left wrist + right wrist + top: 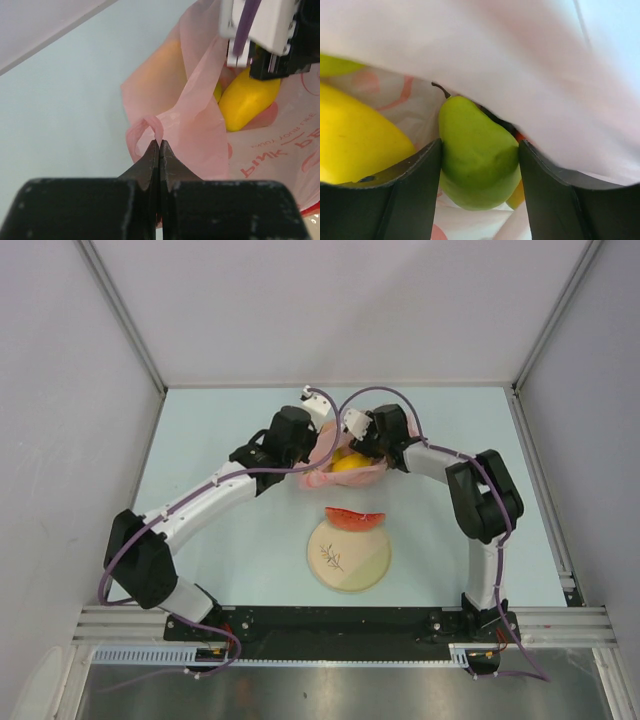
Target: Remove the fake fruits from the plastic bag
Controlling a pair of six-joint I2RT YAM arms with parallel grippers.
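The pink plastic bag (322,478) lies in the middle of the table between both arms. My left gripper (159,145) is shut on a thin loop of the bag's edge (145,125) and holds it up. My right gripper (481,144) reaches into the bag's mouth, and its fingers (417,185) press both sides of a green pear (477,150). A large yellow fruit (355,140) lies beside the pear, also seen in the top view (345,463). A red watermelon slice (354,517) rests on the far rim of the cream plate (350,570).
The plate sits in front of the bag, toward the arm bases. Grey walls (60,390) close in the table on the left, right and far sides. Bag film (520,60) drapes over my right gripper.
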